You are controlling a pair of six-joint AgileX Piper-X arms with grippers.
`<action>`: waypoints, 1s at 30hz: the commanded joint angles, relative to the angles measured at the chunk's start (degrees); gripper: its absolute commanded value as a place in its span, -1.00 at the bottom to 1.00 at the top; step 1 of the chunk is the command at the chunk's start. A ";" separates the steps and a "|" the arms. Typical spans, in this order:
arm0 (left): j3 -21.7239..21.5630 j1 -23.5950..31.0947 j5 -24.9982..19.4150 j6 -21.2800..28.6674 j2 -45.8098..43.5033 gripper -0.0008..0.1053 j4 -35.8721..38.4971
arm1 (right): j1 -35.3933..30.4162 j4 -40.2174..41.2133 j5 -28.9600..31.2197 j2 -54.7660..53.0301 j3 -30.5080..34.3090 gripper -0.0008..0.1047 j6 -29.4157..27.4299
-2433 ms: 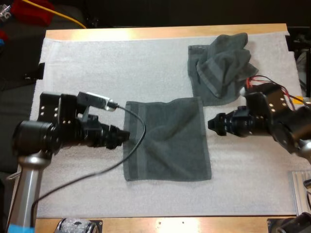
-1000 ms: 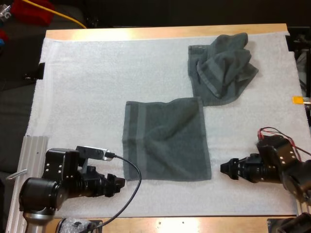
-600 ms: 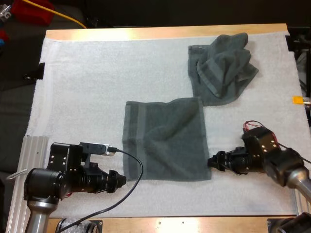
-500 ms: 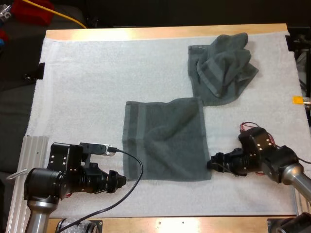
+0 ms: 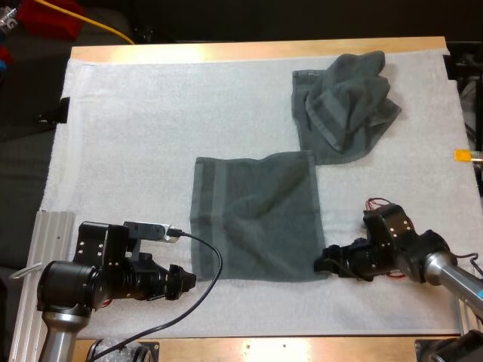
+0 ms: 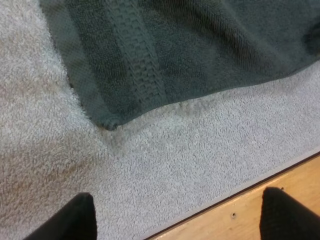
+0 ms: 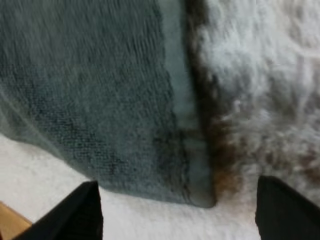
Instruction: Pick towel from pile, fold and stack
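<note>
A dark grey-green towel lies spread flat in the middle of the white mat. A second, crumpled towel sits at the far right. My left gripper hovers well above the mat just left of the flat towel's near left corner. In the left wrist view its fingers stand apart, short of that towel corner. My right gripper is at the towel's near right corner. Its fingers are spread, with the towel corner just ahead between them.
The table's wooden front edge runs close behind both grippers. An aluminium rail lies along the mat's left side and another at the near right. Bare mat stretches across the far left.
My right gripper has come down and toward the near side to the flat towel's near right corner. My left gripper came down toward the near left corner, then held still. Both towels are unmoved.
</note>
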 commanded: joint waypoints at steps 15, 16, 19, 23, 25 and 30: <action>0.01 0.04 1.73 -0.17 -0.03 0.24 0.22 | -0.02 -3.24 -3.93 4.53 -0.01 -0.15 1.94; 0.01 0.04 1.96 -0.17 -0.03 0.24 0.22 | -0.02 -3.24 -3.93 4.53 -0.01 -0.19 1.98; 0.01 0.04 2.10 -0.17 -0.03 0.24 0.10 | -0.02 -3.24 -3.93 4.53 -0.01 -0.19 1.97; 0.01 0.04 2.10 -0.17 -0.03 0.24 -0.28 | -0.02 -3.24 -3.93 4.53 -0.01 -0.22 1.97; 0.01 0.04 2.10 -0.17 -0.03 0.24 -0.52 | -0.02 -3.24 -3.93 4.53 -0.01 -0.33 2.16; 0.01 0.04 2.10 -0.42 -0.03 0.24 -1.60 | -0.02 -3.24 -3.79 4.53 -0.01 -0.56 2.44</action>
